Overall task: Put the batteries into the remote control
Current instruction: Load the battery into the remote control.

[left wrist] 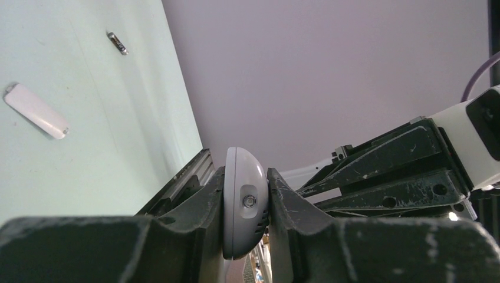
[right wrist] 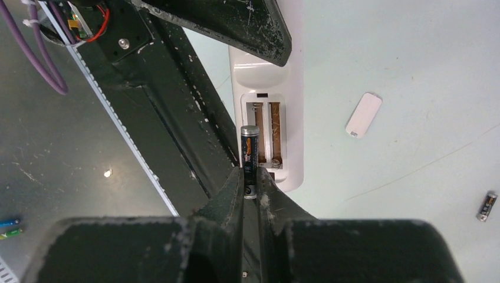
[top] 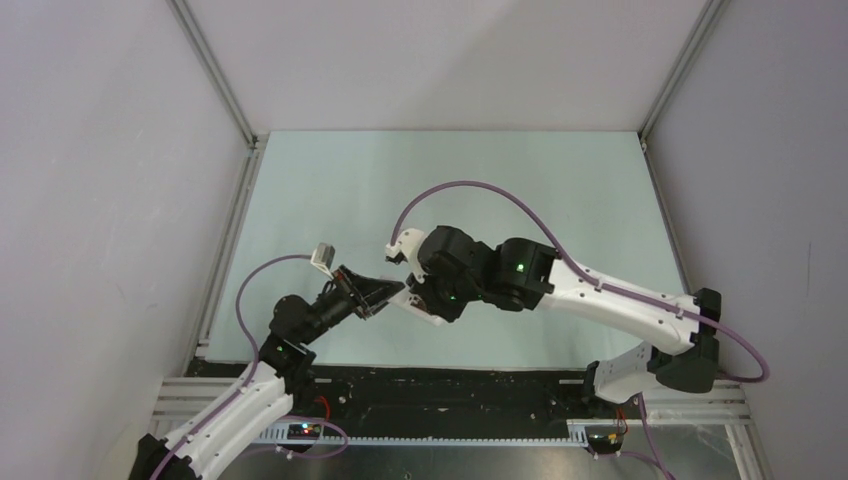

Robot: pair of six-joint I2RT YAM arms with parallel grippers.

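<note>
- Left claw [left wrist: 244,197] is clamped on the remote control [left wrist: 242,206]. In the left wrist view the rounded white end of the handset sits pinched between the two dark fingers [left wrist: 194,206].
- From the right wrist cam, the remote is back side up with its battery compartment [right wrist: 266,132] open, and you can see the brownish floors of both slots.
- Right claw [right wrist: 250,184] is closed down narrow on the gripped battery [right wrist: 249,154], a dark cell with a metal cap. It pokes out past the fingertips, pointing along the remote.
- The cell's free end sits right at the left slot of the compartment, overlapping its edge in that view. Can't tell if it's actually touching the remote or just hovering over it.
- The spare battery [right wrist: 487,206] is lying flat on the pale green bench [top: 520,180], well apart from the remote, off towards the lower right of the right wrist view.
- The white cover [right wrist: 364,115] is also flat on the bench, between the remote and that loose cell, touching neither.
- From the top cam, both claws meet nose to nose near the front of the bench, a bit left of centre. The remote mostly hides under them there.
</note>
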